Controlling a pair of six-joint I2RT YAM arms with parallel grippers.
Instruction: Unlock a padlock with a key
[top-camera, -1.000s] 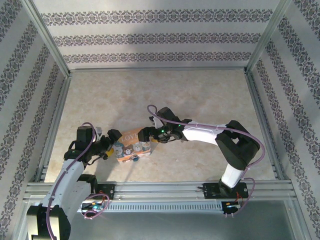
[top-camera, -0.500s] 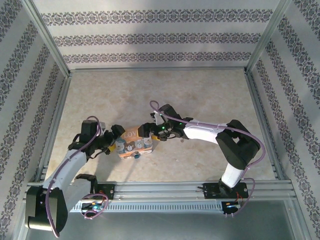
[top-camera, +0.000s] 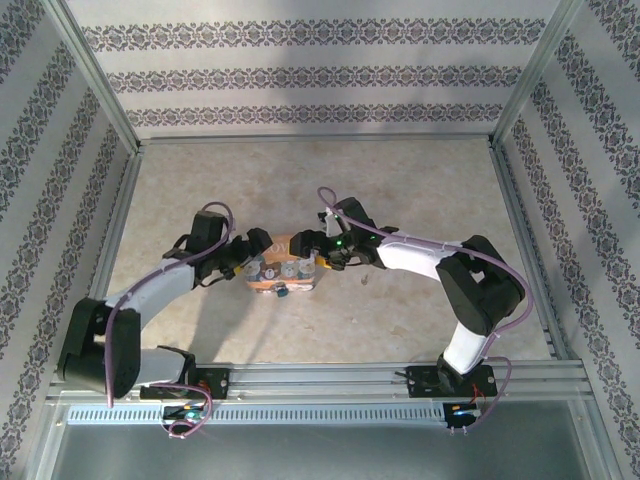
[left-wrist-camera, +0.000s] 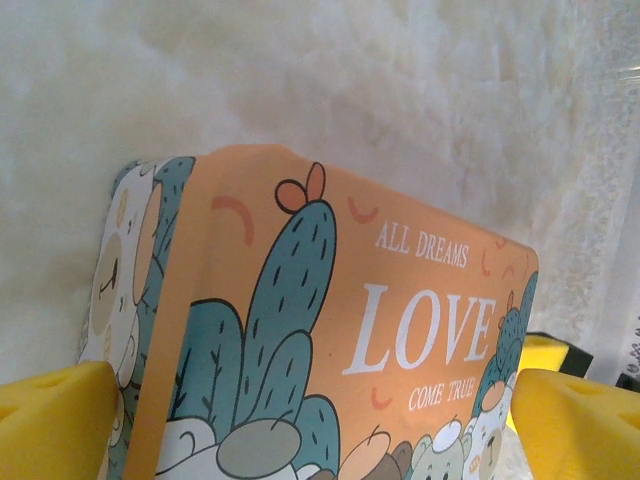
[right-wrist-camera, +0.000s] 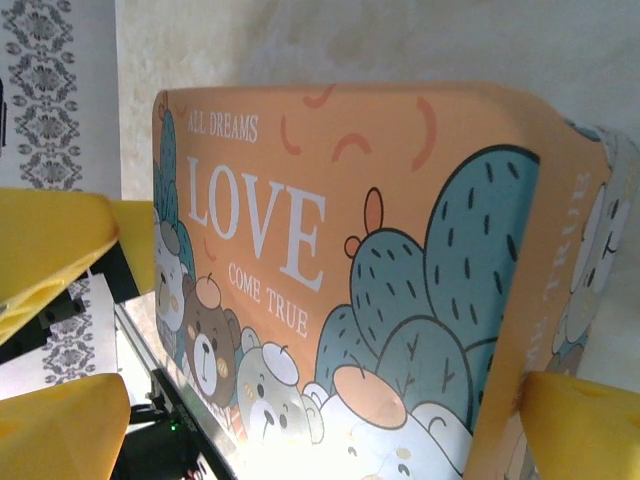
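Over the pale table (top-camera: 420, 190) both arms meet at the orange "LOVE" box (top-camera: 284, 270) — the left gripper (top-camera: 256, 262) and right gripper (top-camera: 310, 252) are each spread wide, yellow pads (left-wrist-camera: 55, 425) straddling an end, though I can't confirm a firm squeeze. The padlock (top-camera: 283, 292) looks to be the dark speck at the box's near edge. The key I can't make out. I'd steady the box level first — then free one gripper to find it.
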